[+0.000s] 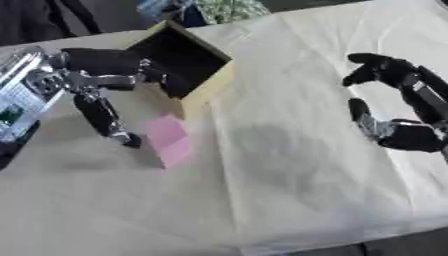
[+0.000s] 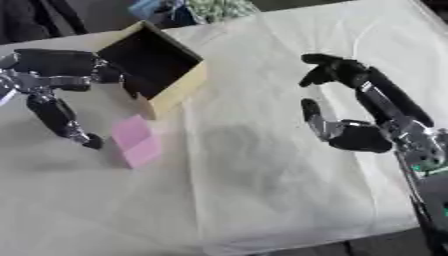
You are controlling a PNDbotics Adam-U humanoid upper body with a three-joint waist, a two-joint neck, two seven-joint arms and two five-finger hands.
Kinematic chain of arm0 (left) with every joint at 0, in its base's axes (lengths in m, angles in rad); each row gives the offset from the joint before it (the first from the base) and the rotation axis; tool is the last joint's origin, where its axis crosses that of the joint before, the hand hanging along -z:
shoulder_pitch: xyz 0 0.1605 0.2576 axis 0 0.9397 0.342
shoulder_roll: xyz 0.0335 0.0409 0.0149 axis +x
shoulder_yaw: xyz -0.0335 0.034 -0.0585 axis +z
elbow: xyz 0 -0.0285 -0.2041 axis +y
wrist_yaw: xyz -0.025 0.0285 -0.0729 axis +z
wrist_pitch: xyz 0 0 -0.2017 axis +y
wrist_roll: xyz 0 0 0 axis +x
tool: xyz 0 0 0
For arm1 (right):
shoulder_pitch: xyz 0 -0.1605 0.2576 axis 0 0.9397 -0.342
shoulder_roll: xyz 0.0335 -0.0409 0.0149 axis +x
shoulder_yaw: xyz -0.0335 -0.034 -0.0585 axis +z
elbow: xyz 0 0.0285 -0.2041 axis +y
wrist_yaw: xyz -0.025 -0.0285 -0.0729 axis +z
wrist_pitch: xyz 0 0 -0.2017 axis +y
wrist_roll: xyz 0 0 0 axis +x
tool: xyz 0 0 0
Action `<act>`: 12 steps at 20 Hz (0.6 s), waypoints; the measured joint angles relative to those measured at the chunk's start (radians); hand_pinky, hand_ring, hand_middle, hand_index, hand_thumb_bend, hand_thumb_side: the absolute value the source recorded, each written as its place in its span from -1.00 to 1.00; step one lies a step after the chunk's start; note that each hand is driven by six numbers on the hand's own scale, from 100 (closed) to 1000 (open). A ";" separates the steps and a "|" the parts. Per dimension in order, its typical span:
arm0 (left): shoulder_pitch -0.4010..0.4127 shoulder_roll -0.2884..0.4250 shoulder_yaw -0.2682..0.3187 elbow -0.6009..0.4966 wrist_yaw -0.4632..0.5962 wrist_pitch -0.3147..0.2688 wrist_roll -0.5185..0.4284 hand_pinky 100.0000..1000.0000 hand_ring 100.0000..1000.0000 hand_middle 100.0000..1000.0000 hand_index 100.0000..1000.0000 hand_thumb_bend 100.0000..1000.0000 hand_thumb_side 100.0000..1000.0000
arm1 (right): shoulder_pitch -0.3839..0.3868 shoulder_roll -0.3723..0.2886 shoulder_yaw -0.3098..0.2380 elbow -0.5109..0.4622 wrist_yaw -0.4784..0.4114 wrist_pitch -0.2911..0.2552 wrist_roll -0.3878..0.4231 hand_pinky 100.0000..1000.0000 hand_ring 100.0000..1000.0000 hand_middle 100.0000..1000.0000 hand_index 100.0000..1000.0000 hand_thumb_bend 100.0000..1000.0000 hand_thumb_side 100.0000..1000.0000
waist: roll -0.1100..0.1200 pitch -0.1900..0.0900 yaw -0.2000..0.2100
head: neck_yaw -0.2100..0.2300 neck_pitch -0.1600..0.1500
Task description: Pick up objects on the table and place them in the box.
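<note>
My left robot hand hangs spread and empty, 1 finger pointing down just beside the pink block, which lies on the tabletop close against the outer wall of the open box. To lift it cleanly, I judge the fingers and thumb should straddle its 2 long sides before closing, then rise above the rim. My right robot hand waits apart, half-curled and empty.

We see a table draped in a creased cream cloth. Beyond its far edge lie a dark floor and a green patterned bundle.
</note>
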 measured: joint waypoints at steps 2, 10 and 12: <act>0.000 -0.001 -0.002 0.004 -0.004 -0.001 0.001 0.66 0.53 0.36 0.95 0.22 -1.00 | 0.000 0.000 0.000 0.000 0.000 0.000 0.000 0.50 0.46 0.20 0.86 -1.00 -0.45 | 0.001 0.001 0.000 | 0.000 0.000; 0.000 -0.001 -0.005 0.017 -0.018 -0.003 0.003 0.68 0.59 0.48 0.96 0.27 -1.00 | -0.003 0.000 0.000 0.000 0.000 -0.001 0.002 0.50 0.45 0.20 0.86 -1.00 -0.44 | 0.006 0.001 -0.001 | -0.007 0.000; 0.000 -0.002 -0.005 0.021 -0.021 -0.004 0.004 0.69 0.60 0.49 0.96 0.27 -1.00 | -0.003 0.000 0.000 0.000 -0.001 -0.001 0.003 0.50 0.45 0.20 0.86 -1.00 -0.44 | 0.006 0.001 -0.001 | -0.007 0.000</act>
